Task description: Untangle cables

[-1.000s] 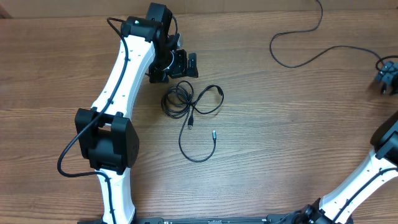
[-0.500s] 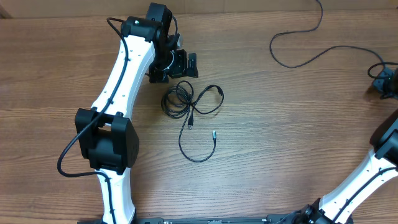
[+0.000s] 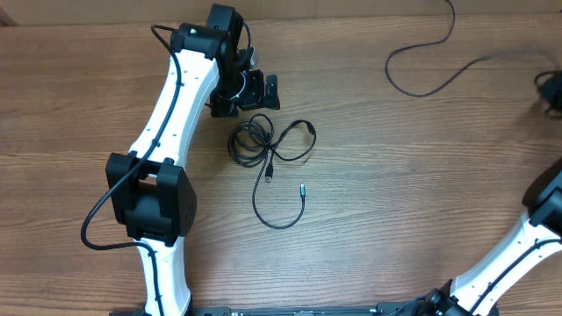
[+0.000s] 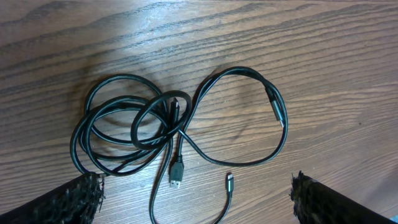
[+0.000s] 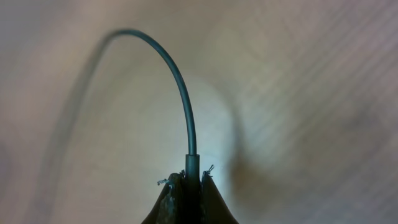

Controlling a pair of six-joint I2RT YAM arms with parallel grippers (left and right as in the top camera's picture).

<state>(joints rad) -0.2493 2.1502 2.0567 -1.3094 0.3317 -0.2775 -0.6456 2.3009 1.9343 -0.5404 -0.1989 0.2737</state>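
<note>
overhead: tangled cables (image 3: 268,149) lie mid-table (image 3: 395,202), a small coil on the left side with loops and two plug ends trailing toward the near edge. left gripper (image 3: 250,98) hangs just beyond the coil, not touching it. left wrist: its fingers (image 4: 71,199) are spread wide at the two bottom corners, the tangle on the wood ahead between them, nothing held. a separate loose cable (image 3: 430,79) curves across the far right of the table toward the right gripper (image 3: 551,90) at the frame edge. right wrist: fingers (image 5: 171,199) pressed together, pinching the loose cable by its end, cord arcing up and left from the jaws, background blurred
</note>
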